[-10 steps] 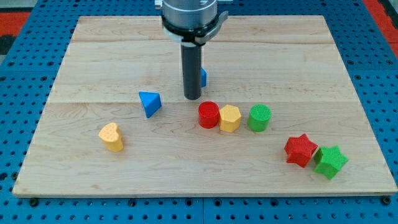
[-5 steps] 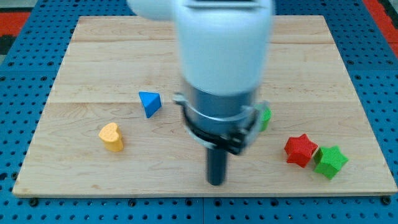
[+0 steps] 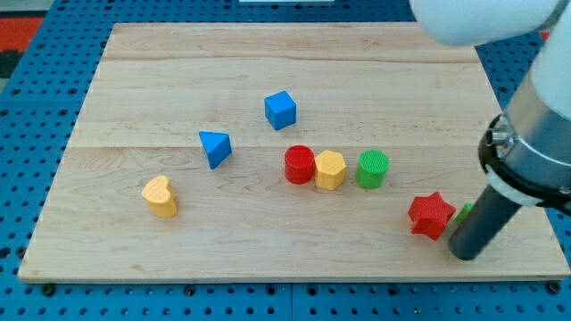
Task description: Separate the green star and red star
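Note:
The red star lies at the view's lower right of the wooden board. The green star is right beside it on its right, almost wholly hidden behind my rod; only a green sliver shows. My tip rests on the board just below and right of the red star, in front of the green star. Whether the tip touches the green star cannot be told.
A red cylinder, yellow hexagon and green cylinder stand in a row mid-board. A blue cube, blue triangle and yellow heart lie to the left. The board's bottom edge is close below the tip.
My tip swept from the board's middle down toward the bottom, then right to the stars. The green star is now covered by the rod. The other blocks have not moved.

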You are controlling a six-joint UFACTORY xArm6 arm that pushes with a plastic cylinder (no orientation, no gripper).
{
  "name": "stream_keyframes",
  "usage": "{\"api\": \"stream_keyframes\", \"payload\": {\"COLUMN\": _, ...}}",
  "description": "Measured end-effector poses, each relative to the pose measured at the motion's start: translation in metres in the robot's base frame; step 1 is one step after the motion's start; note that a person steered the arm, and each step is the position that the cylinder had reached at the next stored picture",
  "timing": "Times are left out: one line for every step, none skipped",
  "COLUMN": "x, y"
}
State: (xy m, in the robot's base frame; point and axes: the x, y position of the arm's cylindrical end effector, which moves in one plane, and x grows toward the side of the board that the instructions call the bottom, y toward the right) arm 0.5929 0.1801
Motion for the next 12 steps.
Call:
{"api": "stream_keyframes", "payload": {"x": 0.0, "y": -0.03}}
{"api": "stream_keyframes", "payload": {"x": 0.004, "y": -0.051}}
{"api": "stream_keyframes", "payload": {"x": 0.017, "y": -0.047}}
{"api": "stream_keyframes", "payload": {"x": 0.017, "y": -0.032}}
{"api": "stream_keyframes", "payload": {"x": 0.013, "y": -0.014}}
{"api": "stream_keyframes", "payload": {"x": 0.009, "y": 0.004}}
{"api": "stream_keyframes", "payload": {"x": 0.005, "y": 0.019}}
{"api": "stream_keyframes", "payload": {"x": 0.001, "y": 0.01}}
{"api": "stream_keyframes", "payload": {"x": -0.006, "y": -0.009}}
{"api": "stream_keyframes", "payload": {"x": -0.011, "y": -0.032}}
{"api": "stream_keyframes", "payload": {"x": -0.013, "y": -0.047}}
{"api": "stream_keyframes", "payload": {"x": -0.008, "y": -0.053}}
